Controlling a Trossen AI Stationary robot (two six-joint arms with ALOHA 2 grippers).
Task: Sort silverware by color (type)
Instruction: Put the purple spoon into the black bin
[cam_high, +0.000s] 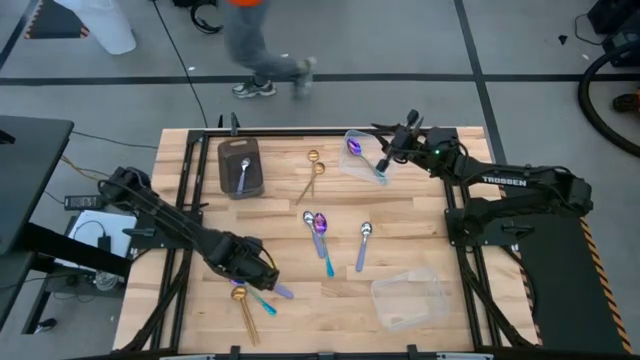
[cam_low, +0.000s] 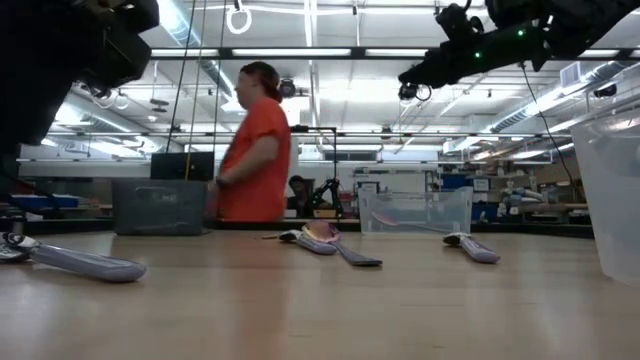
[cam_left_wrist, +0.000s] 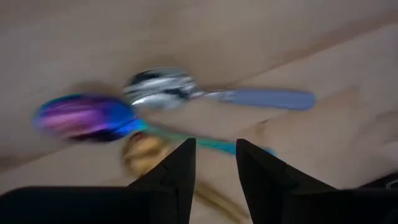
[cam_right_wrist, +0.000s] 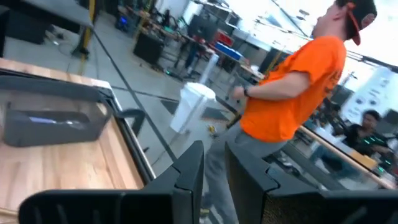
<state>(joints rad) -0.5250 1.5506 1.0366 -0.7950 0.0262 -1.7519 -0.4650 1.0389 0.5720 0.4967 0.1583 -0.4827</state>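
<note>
My left gripper hangs open just above a small cluster of spoons near the table's near-left. The cluster holds an iridescent purple-blue spoon with a teal handle, a silver spoon with a lavender handle, and two gold spoons. The teal handle runs below the gap between the fingers. My right gripper is raised and level at the far right, narrowly open and empty. It is beside a clear container that holds a purple spoon.
A dark grey tray at the far left holds one spoon. Two gold spoons lie beside it. Three spoons lie at mid-table. A second clear container sits near right. A person in an orange shirt walks beyond the far edge.
</note>
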